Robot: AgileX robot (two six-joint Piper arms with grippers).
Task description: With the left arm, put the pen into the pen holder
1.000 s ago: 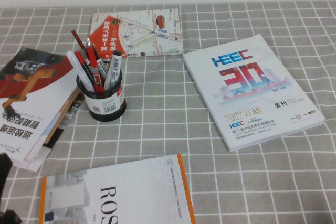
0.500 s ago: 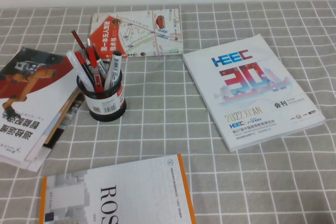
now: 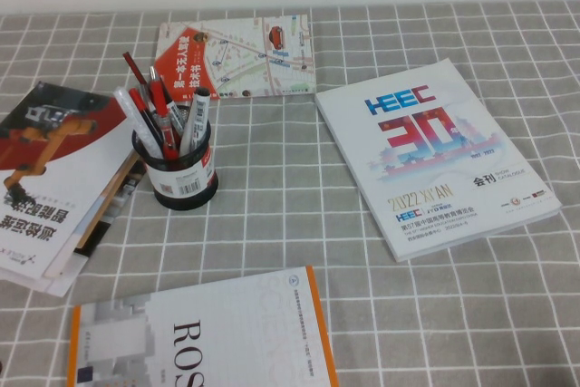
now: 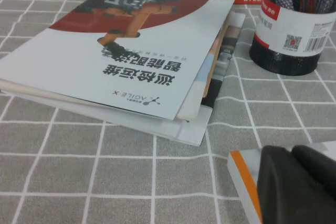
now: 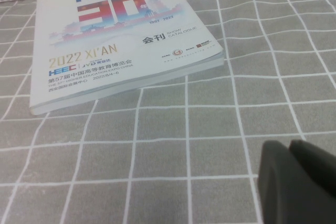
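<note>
1. High view: I see the pens point(image 3: 163, 111) already standing in the mesh pen holder point(image 3: 178, 174), tips down, leaning slightly left; neither arm shows.
2. Left wrist: left gripper point(image 4: 299, 187) hangs low beside the orange-edged book point(image 4: 247, 179), still moving; whether its fingers are spread or closed I cannot tell.
3. Right wrist: right gripper point(image 5: 296, 179) hovers near the HEEC catalogue point(image 5: 115, 35); its fingers likewise.

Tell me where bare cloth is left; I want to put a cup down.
Free: the cloth between the pen holder and the HEEC catalogue, and the near right corner beyond the ROS book. Crowded: the left, with the stacked brochures. Left hand and right hand show only in their wrist views.
</note>
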